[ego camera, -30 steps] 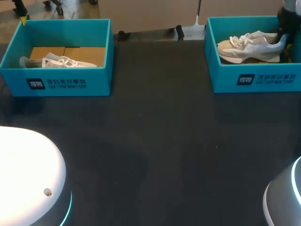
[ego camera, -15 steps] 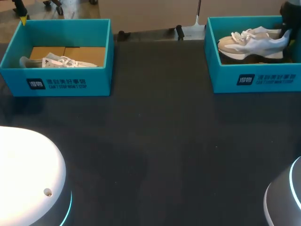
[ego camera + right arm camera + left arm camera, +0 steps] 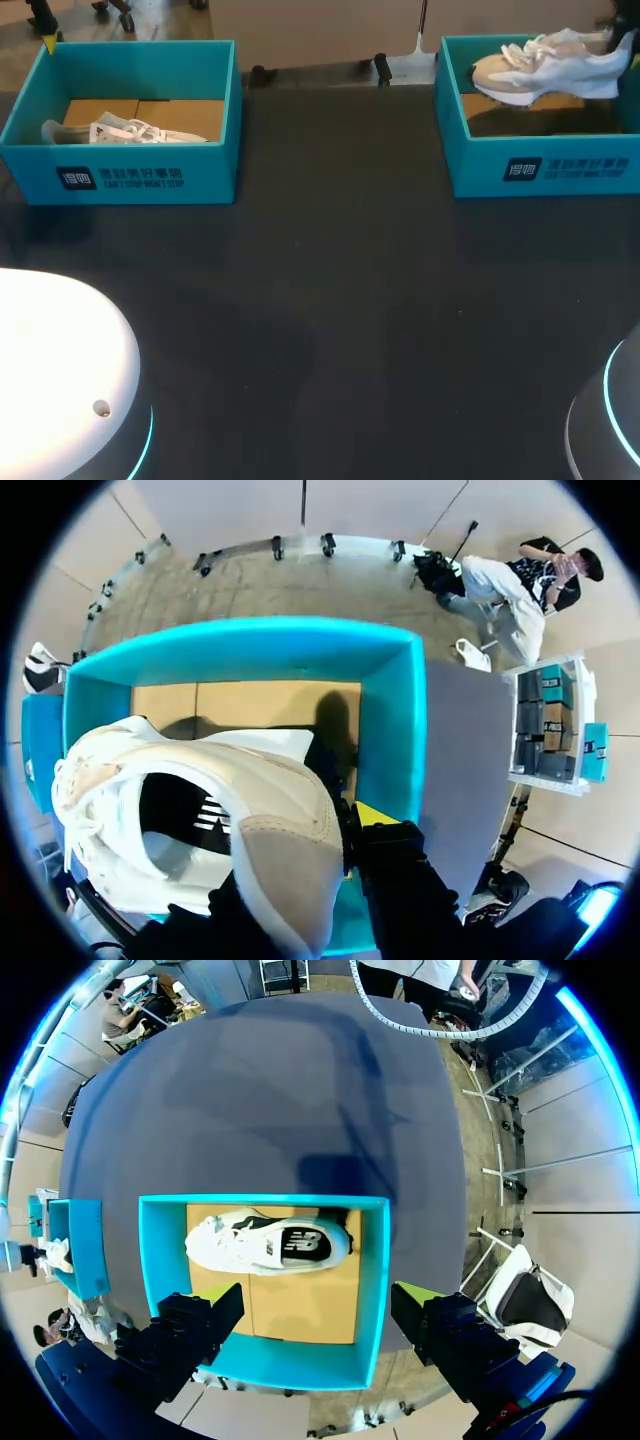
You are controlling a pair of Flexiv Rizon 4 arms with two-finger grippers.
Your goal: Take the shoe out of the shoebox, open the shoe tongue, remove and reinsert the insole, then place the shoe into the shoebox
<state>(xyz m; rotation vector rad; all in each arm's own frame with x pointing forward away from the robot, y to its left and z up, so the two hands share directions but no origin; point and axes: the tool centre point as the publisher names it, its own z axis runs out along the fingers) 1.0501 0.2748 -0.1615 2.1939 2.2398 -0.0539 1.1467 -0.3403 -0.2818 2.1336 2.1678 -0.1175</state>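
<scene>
A beige and white shoe [image 3: 545, 70] hangs tilted above the right teal shoebox [image 3: 540, 170], its sole off the cardboard floor. In the right wrist view my right gripper [image 3: 325, 855] is shut on the heel of this shoe [image 3: 250, 810], over the open box [image 3: 395, 730]. A second white shoe [image 3: 120, 131] stands on its sole in the left teal shoebox [image 3: 130, 175]. My left gripper [image 3: 315, 1300] stands wide open above that box's [image 3: 375, 1280] far wall, with the white shoe [image 3: 265, 1245] ahead of it and untouched. In the head view only one of its yellow fingertips [image 3: 49, 44] shows.
The two shoeboxes stand at the table's far corners. Between them and toward me lies the dark table top [image 3: 330, 290]. My arms' white bases [image 3: 60, 370] fill the near corners.
My right gripper has lifted the beige shoe up from the floor of the right box. The left gripper and the left shoe have not moved.
</scene>
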